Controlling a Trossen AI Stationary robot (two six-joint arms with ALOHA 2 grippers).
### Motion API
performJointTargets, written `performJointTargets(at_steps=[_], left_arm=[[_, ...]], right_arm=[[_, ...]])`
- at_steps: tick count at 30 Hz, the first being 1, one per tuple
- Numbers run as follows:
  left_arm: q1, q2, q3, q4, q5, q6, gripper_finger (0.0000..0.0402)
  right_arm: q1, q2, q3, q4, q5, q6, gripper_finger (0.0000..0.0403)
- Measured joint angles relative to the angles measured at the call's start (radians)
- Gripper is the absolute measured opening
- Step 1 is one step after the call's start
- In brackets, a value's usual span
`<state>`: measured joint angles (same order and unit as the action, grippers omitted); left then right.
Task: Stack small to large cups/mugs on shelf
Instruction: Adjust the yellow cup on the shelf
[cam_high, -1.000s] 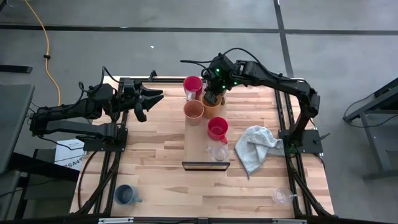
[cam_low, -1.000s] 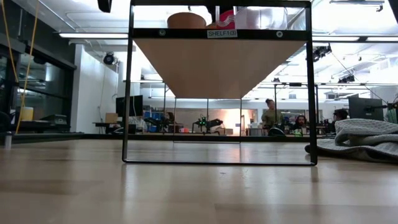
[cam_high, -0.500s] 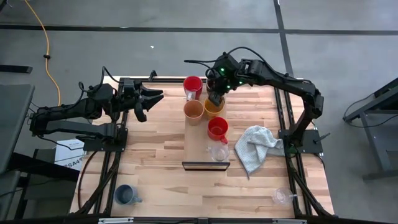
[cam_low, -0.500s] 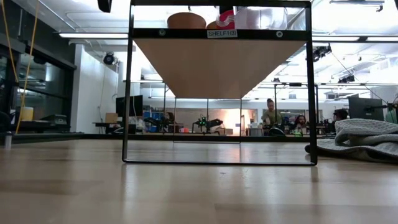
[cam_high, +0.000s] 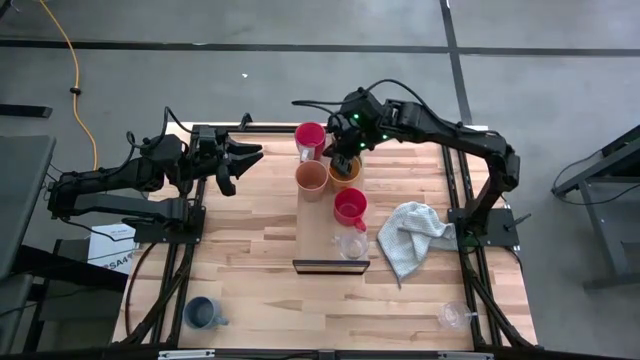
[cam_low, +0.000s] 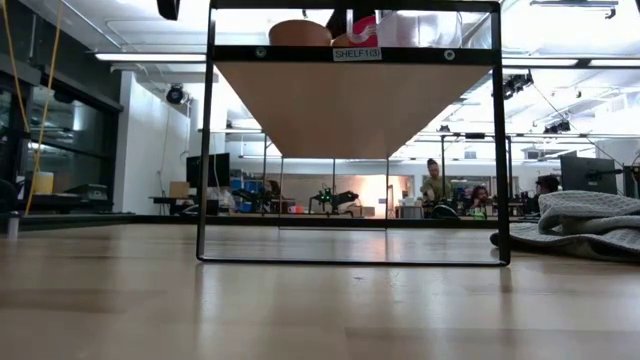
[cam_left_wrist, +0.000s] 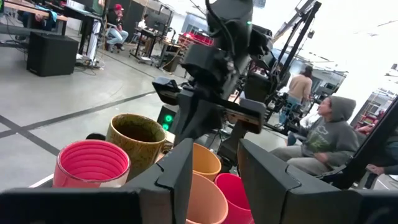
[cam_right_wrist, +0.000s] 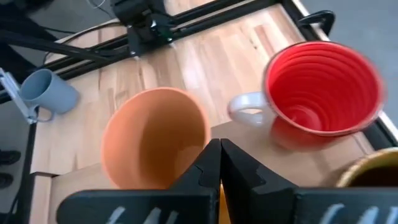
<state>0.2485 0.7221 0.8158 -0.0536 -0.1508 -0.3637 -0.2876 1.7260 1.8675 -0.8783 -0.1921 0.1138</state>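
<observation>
Crowding right gripper (cam_high: 345, 160): red mug (cam_high: 309, 135), orange cup (cam_high: 311, 176)

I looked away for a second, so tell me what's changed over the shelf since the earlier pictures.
The right gripper has shifted slightly over the far end of the shelf, by the orange cup and olive-brown mug. No cup visibly moved. The left gripper, blue cup and cloth stayed put.

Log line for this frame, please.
right gripper shut over one orange cup on shelf | left gripper open, parked at table's left | blue cup off shelf
</observation>
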Motion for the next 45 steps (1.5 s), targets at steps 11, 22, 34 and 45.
performJointTargets(at_steps=[11,22,34,45], left_arm=[[0.000,0.000,0.000,0.000,0.000,0.000,0.0117],[0.000,0.000,0.000,0.000,0.000,0.000,0.0117],[0.000,0.000,0.000,0.000,0.000,0.000,0.0117],[0.000,0.000,0.000,0.000,0.000,0.000,0.0117]], right_arm=[[0.047,0.026,-0.001,-0.019,0.027,0.042,0.0000],[0.046,0.029,-0.001,-0.077,0.095,0.040,0.0000],[0.046,0.029,-0.001,-0.127,0.096,0.035,0.0000],[0.046,0.011,-0.001,-0.108,0.133,0.035,0.0000]])
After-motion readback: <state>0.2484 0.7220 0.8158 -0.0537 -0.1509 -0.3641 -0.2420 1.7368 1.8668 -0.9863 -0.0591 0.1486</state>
